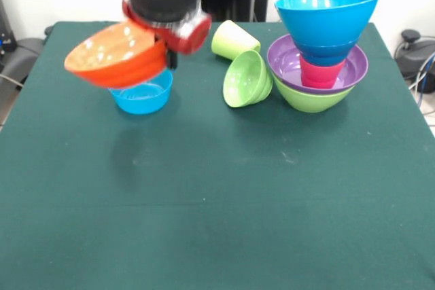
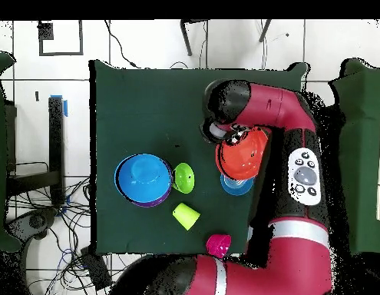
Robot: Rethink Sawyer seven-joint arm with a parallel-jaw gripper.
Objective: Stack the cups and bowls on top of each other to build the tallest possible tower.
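Orange bowl (image 1: 119, 54) held tilted by the pincer (image 1: 165, 44), upper left.
Small light blue bowl (image 1: 142, 95) sits beneath on the table (image 1: 217, 188); tower (image 1: 319, 66) stands upper right.

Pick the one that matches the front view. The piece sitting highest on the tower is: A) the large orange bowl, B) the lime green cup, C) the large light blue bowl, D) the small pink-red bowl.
C: the large light blue bowl tops the tower, above the purple bowl and lime-green base, while the orange bowl hangs tilted at the gripper across the table.
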